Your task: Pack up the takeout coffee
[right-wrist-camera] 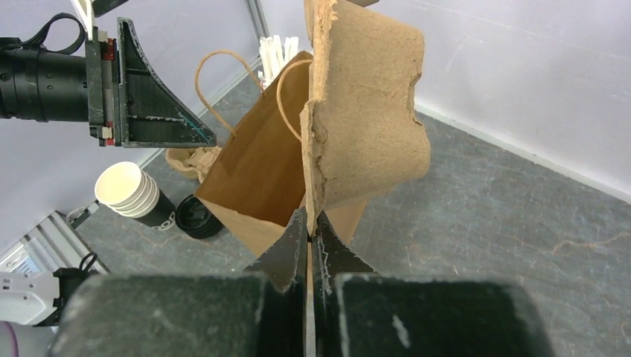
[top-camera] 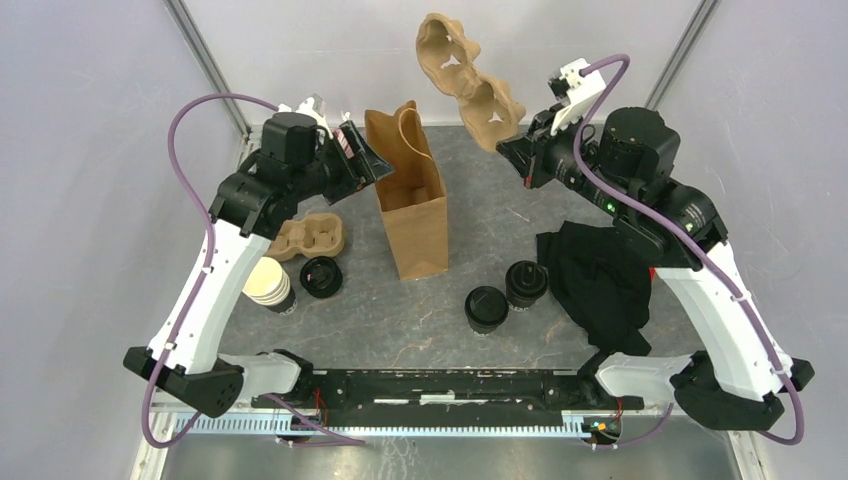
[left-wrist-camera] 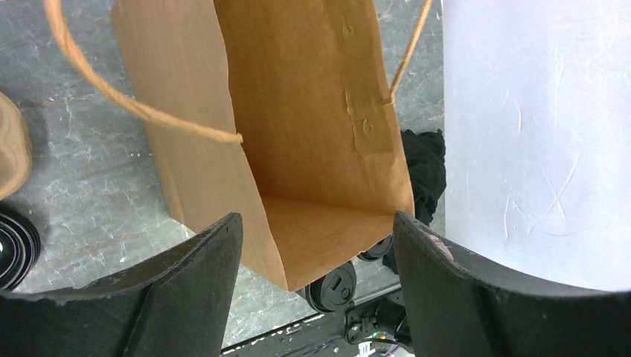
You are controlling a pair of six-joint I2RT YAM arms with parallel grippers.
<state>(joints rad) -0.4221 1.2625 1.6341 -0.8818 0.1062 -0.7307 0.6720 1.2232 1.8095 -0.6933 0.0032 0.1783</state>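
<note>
Two takeout coffee cups with black lids (top-camera: 487, 308) (top-camera: 526, 283) stand on the table right of centre; one shows in the left wrist view (left-wrist-camera: 335, 286) past the bag's corner. An open brown paper bag (top-camera: 412, 205) stands in the middle. My right gripper (top-camera: 515, 150) is shut on the edge of a pulp cup carrier (top-camera: 465, 80) and holds it in the air above and right of the bag's mouth; the right wrist view shows gripper (right-wrist-camera: 309, 230) and carrier (right-wrist-camera: 364, 111). My left gripper (top-camera: 365, 160) is open at the bag's upper left rim, its jaws wide apart (left-wrist-camera: 316, 260) over the bag (left-wrist-camera: 312, 134).
A second pulp carrier (top-camera: 310, 237), a stack of unlidded paper cups (top-camera: 268, 285) and a stack of black lids (top-camera: 321, 276) sit at the left. A black cloth (top-camera: 600, 275) lies at the right. White sticks (right-wrist-camera: 275, 52) stand behind the bag.
</note>
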